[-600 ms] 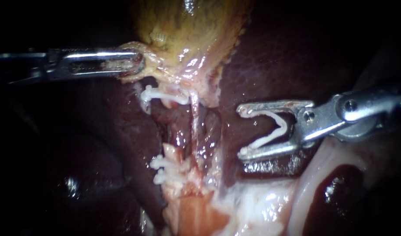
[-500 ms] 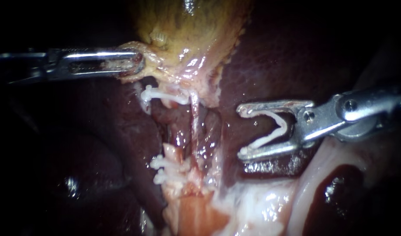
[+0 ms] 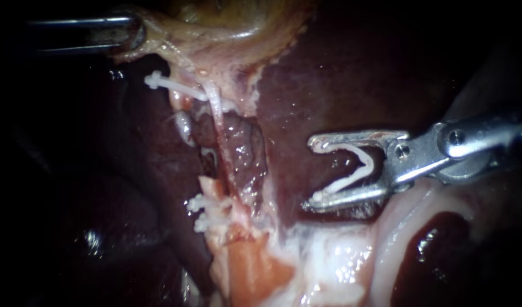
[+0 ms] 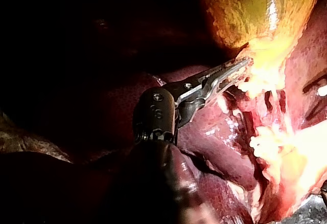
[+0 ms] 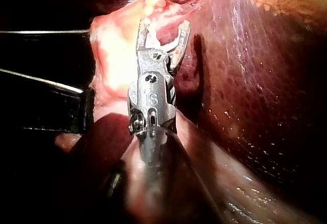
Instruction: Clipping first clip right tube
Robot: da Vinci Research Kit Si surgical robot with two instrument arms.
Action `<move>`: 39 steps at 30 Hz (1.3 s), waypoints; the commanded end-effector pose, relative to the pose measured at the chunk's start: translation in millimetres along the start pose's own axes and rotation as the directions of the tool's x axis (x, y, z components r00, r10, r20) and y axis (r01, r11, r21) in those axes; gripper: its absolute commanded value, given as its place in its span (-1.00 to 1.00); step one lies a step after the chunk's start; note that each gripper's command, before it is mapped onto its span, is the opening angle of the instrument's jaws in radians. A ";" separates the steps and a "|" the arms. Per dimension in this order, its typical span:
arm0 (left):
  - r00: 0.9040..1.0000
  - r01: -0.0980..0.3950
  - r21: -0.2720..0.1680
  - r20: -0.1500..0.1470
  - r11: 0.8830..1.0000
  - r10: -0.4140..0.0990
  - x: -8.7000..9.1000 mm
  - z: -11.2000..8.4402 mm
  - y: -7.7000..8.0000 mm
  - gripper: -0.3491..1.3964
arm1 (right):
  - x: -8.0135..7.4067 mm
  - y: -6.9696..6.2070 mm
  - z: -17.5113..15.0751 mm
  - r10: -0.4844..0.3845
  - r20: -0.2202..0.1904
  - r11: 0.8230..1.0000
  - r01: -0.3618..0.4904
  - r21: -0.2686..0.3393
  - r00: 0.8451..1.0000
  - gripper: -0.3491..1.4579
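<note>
Right instrument (image 3: 313, 170): shiny steel, slim jaws fwd of wrist screw (image 3: 455, 136), rounded housing aft. Left instrument (image 3: 137, 31): silver, slotted.

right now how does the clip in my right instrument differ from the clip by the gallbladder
The loaded clip is an open V; the placed clip is closed flat. The loaded clip sits in the jaws of the right instrument; the placed clip lies across tissue below the gallbladder. Both are white.

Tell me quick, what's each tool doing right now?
Left tool: closed on the gallbladder.
Right tool: holding an open clip.
</note>
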 end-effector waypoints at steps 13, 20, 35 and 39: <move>1.000 -0.012 0.007 -0.008 1.000 0.012 -1.2 0.8 0.7 -1.00 | 0.7 0.0 5.5 0.077 -0.019 0.997 -0.077 0.033 0.997 -0.06; 1.000 -0.012 0.005 -0.008 1.000 0.012 -1.3 0.9 0.8 -1.00 | -0.4 -0.3 9.9 0.116 -0.009 0.992 -0.115 0.059 0.993 -0.06; 1.000 -0.012 0.004 -0.008 1.000 0.013 -1.4 1.1 1.0 -1.00 | -1.0 0.0 16.5 0.224 -0.077 0.965 -0.210 0.154 0.972 -0.06; 1.000 -0.013 0.004 -0.008 1.000 0.013 -1.5 1.1 1.0 -1.00 | -0.3 -0.6 16.5 0.266 -0.123 0.949 -0.238 0.207 0.956 -0.06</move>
